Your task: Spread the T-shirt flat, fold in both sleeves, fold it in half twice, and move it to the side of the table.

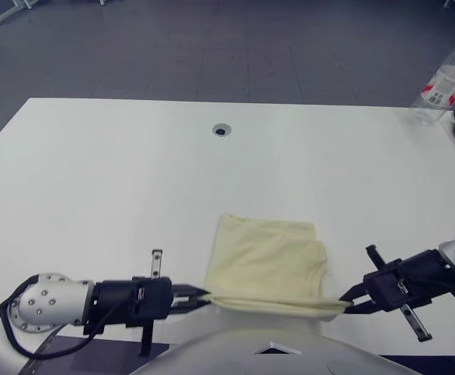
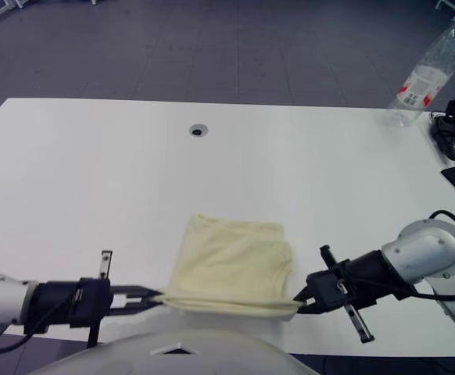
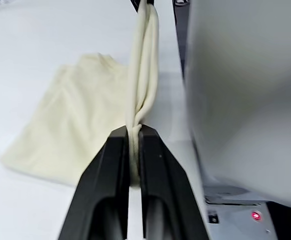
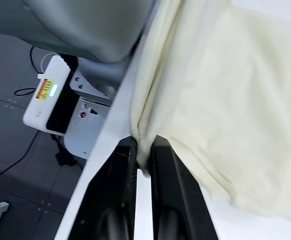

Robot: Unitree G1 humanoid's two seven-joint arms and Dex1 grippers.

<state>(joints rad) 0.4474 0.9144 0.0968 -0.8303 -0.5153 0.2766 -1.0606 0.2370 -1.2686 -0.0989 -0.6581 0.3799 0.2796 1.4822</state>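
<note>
Pale-yellow T-shirt (image 1: 266, 262) folded, near edge stretched left-right; left gripper (image 1: 202, 297), right gripper (image 1: 344, 303) each clamp one end.

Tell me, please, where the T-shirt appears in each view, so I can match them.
Left eye view: T-shirt low centre, near edge stretched between left gripper and right gripper.
Right eye view: T-shirt low centre, slightly leftward.
Left wrist view: T-shirt edge pinched in its gripper.
Right wrist view: T-shirt edge pinched likewise.
Shared landmark: white table.
</note>
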